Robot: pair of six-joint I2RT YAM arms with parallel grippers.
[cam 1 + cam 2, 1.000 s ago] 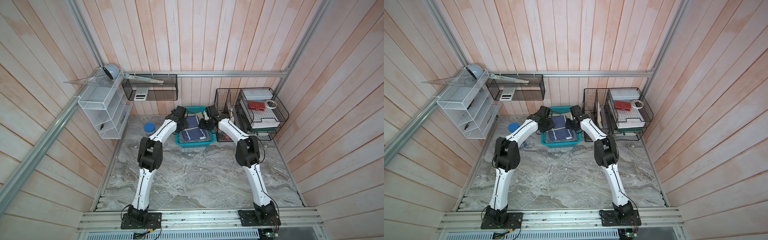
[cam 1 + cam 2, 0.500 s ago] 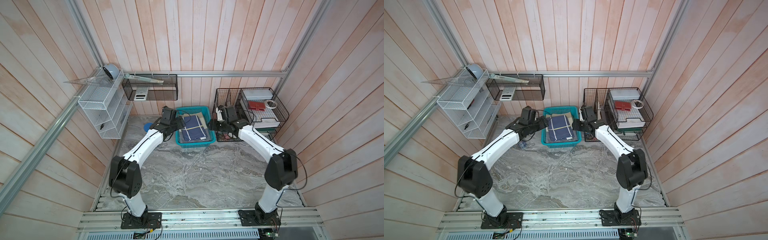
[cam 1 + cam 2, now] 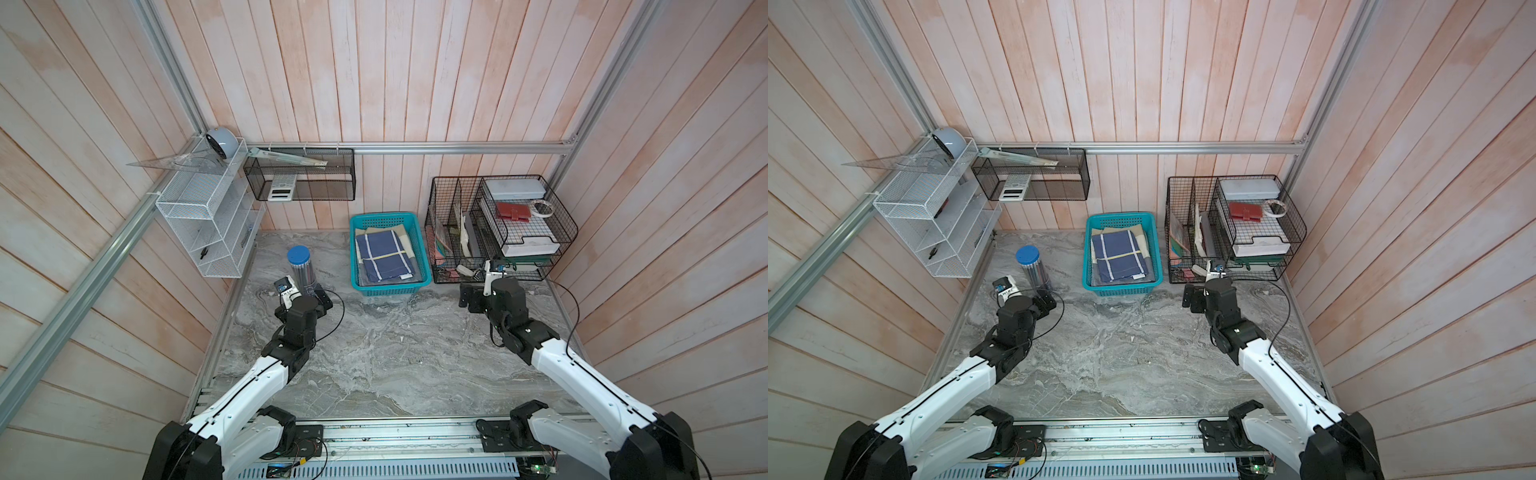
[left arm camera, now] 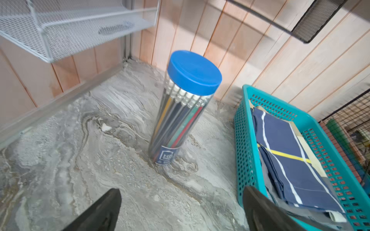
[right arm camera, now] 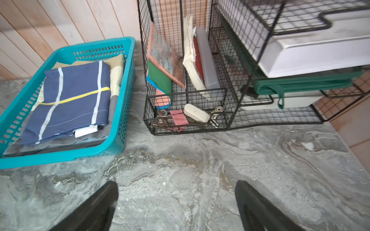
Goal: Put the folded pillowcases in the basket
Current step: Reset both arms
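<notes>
We see both claws spread wide and empty: the left claw (image 4: 181, 192) just short of the pencil tube (image 4: 180, 120), the right claw (image 5: 177, 184) facing the rack (image 5: 187, 93). Between and beyond them, the pillowcase (image 5: 70, 100) (navy, striped) lies flat in the basket (image 5: 126, 96).

top views overhead, wrist views low, sharing basket (image 4: 245, 140)

Pale plank walls (image 3: 415, 83) (aluminium-framed) enclose a grey marbled tabletop (image 3: 395, 353) and white mesh shelf (image 3: 199, 220).
</notes>
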